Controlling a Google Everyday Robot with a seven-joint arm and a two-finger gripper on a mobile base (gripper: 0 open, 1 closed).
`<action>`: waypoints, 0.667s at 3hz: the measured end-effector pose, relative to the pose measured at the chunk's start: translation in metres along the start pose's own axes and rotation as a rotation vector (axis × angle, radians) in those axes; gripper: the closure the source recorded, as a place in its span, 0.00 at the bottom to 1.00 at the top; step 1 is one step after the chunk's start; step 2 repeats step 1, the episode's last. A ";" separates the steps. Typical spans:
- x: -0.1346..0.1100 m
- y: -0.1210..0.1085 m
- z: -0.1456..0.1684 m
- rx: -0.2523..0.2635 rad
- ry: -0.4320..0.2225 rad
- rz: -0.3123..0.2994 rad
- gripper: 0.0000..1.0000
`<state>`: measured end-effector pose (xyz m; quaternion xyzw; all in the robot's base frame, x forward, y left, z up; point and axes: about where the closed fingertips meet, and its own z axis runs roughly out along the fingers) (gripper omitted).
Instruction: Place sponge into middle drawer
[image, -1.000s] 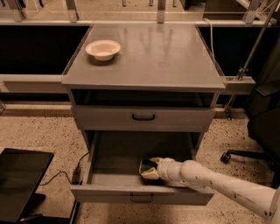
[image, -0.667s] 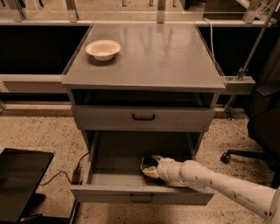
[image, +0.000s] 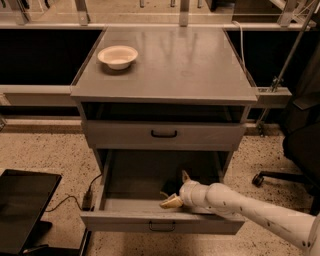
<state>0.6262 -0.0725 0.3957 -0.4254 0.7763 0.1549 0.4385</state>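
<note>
End effector sits low inside the open middle drawer, w/ sponge right at its tip, near drawer floor. Grip state: open. Placing step; next prob. lift arm clear.

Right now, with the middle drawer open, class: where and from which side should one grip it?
Grip the small black handle centred on the middle drawer front, coming from the front: it is a horizontal loop facing outward. The gripper is inside the tray, at the sponge.
</note>
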 end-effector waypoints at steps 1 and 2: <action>0.000 0.000 0.000 0.000 0.000 0.000 0.00; 0.000 0.000 0.000 0.000 0.000 0.000 0.00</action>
